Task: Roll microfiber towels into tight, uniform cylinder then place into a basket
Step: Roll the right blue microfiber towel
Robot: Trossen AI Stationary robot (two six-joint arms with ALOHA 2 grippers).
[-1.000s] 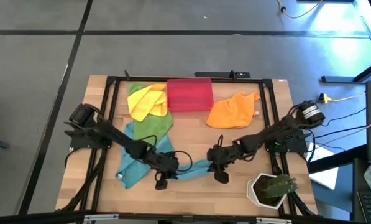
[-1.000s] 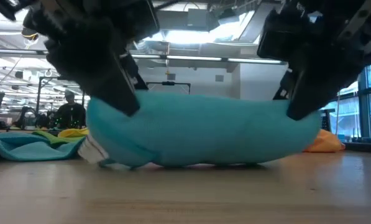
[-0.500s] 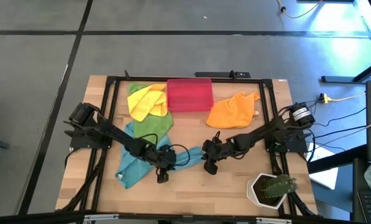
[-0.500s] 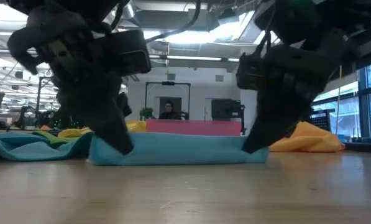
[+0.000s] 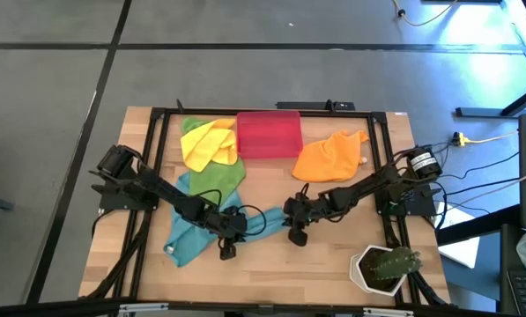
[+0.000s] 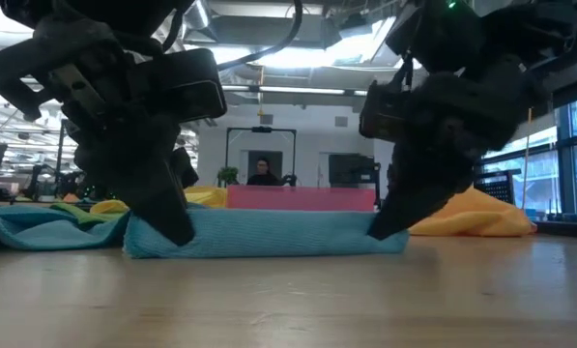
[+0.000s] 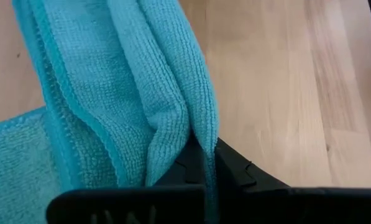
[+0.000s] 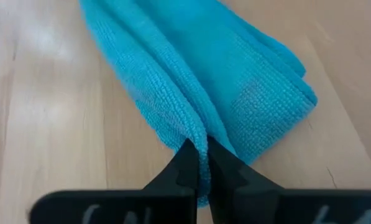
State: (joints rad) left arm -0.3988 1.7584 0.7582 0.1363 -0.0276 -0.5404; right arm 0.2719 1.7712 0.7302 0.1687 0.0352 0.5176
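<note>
On the wooden tabletop [image 5: 271, 273], the teal towel [image 6: 269, 233] that bulged high between the arms a second ago now lies flat in a long folded strip. The left hand [image 5: 228, 236] is clamped on one end, the right hand [image 5: 295, 225] on the other, drawn closer together. So the fold looks set and rolling can probably begin; the basket [image 5: 268, 134] waits at the far edge.

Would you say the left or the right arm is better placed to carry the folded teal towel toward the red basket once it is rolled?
Probably the right. Both the left gripper and right gripper pinch the teal towel, but the right one sits nearer the basket with bare table between; the green towel lies in the left's path.
</note>
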